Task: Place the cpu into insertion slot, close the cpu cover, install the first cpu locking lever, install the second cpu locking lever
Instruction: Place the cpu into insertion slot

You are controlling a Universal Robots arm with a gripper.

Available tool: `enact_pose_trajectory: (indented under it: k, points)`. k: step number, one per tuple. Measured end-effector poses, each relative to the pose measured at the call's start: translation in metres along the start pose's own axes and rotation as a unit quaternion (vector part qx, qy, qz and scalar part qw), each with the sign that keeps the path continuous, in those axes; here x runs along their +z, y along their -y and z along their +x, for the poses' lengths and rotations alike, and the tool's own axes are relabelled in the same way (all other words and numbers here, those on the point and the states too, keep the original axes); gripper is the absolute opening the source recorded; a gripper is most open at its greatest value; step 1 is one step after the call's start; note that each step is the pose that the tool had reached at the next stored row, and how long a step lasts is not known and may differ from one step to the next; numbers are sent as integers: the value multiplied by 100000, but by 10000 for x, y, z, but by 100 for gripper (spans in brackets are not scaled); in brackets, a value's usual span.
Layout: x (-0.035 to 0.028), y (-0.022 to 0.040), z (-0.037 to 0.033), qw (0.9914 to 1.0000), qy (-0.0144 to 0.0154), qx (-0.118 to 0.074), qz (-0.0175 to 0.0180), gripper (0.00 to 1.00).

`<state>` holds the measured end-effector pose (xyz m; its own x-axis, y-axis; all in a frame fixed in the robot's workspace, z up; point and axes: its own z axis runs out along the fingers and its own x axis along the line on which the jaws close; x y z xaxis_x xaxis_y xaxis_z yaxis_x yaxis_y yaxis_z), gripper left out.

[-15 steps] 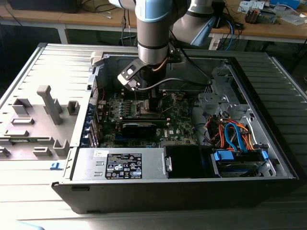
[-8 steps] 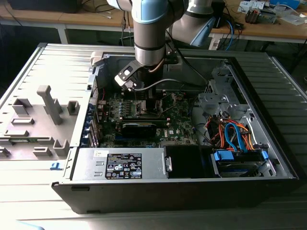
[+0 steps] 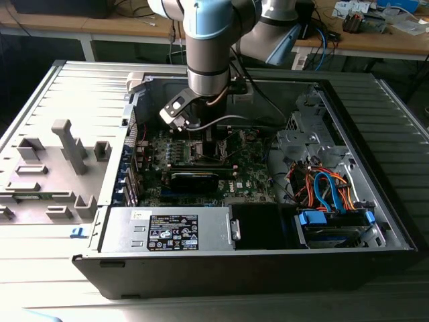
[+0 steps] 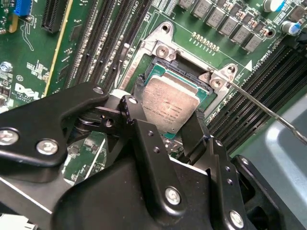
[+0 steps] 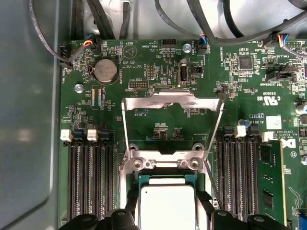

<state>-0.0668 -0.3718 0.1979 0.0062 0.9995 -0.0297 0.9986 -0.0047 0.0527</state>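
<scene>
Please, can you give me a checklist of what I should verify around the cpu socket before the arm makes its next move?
1. cpu cover swung open, off the insertion slot: ok.
2. cpu lined up with the insertion slot: ok.
3. cpu seated flat in the slot: cannot tell.
4. Gripper part open around the cpu, fingers at two opposite edges: ok.
5. Locking lever unlatched, beside the slot: ok.

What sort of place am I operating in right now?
Likely an electronics lab or repair workshop: an open desktop computer case lies on a ribbed grey table, its green motherboard exposed, and wooden workbenches behind it carry cables and loose parts.
</scene>
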Motion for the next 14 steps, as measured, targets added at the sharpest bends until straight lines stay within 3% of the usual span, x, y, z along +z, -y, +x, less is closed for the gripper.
enact_pose_trajectory:
  k: [12, 13, 14]
  points:
    - [28, 0, 13, 100000, -81, 8, -47, 55]
    - [27, 0, 14, 100000, -82, 8, -48, 62]
    - [24, 1, 13, 100000, -46, 7, -25, 62]
